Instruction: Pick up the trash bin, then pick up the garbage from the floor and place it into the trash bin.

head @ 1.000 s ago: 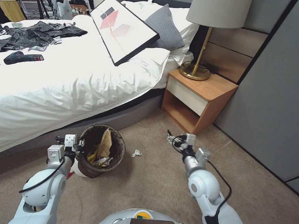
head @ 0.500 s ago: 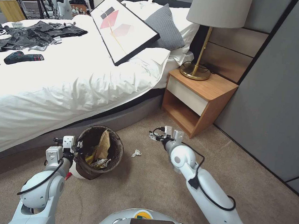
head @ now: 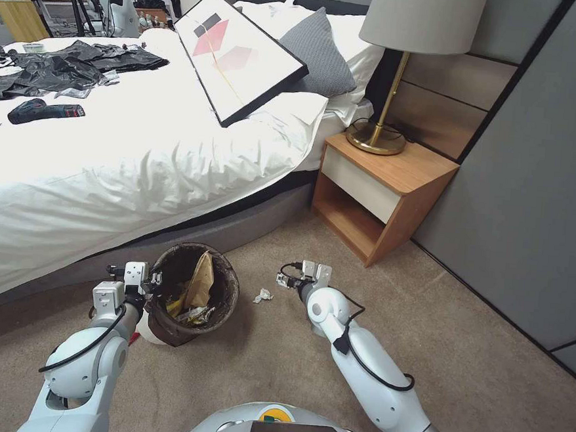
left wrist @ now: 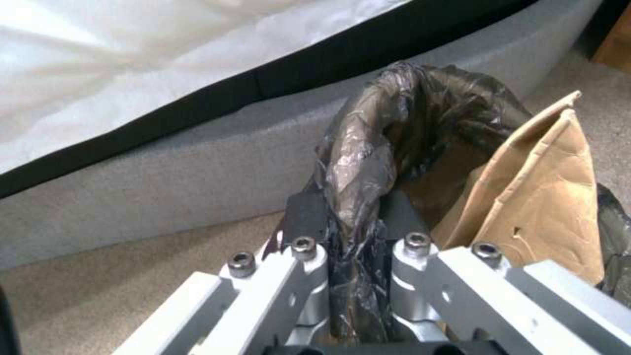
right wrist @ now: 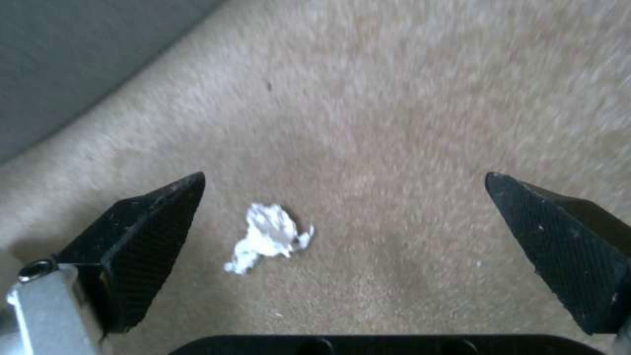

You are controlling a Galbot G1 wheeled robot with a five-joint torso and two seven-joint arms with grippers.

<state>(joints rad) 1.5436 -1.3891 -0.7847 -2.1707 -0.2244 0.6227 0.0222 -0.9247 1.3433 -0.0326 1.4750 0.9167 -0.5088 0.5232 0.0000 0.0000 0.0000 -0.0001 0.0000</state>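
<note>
**dustbunny42:** The trash bin [head: 194, 295] sits on the floor [head: 304, 362] just in front of the bed [head: 107, 164], tipped a bit. The left tool [head: 154, 279] is pinched on the bin's rim, squeezing the folded-over liner bag [left wrist: 358, 162] between its pads. A tan paper piece [head: 203, 277] and some yellow wrappers [head: 178, 304] are inside the bin. So the bin-grabbing part looks done, and it's on the litter now.

**carpet_watcher:** Yep, what's left looks like that crumpled white tissue [head: 262, 296], lying on the carpet just beside the bin, on the side toward the nightstand [head: 385, 190]. The right tool [head: 285, 281] hangs just past the tissue from the bin, jaws spread wide and empty. From its wrist view the tissue [right wrist: 268, 237] sits off-centre, closer to one fingertip [right wrist: 155, 231] than the other.

**dustbunny42:** So probably it needs to nudge toward the bin to centre on the tissue, drop down to the carpet, then pinch.

**carpet_watcher:** Light, squishy wad on pile. The pads likely have to touch the floor, or they'd close on nothing.
</note>
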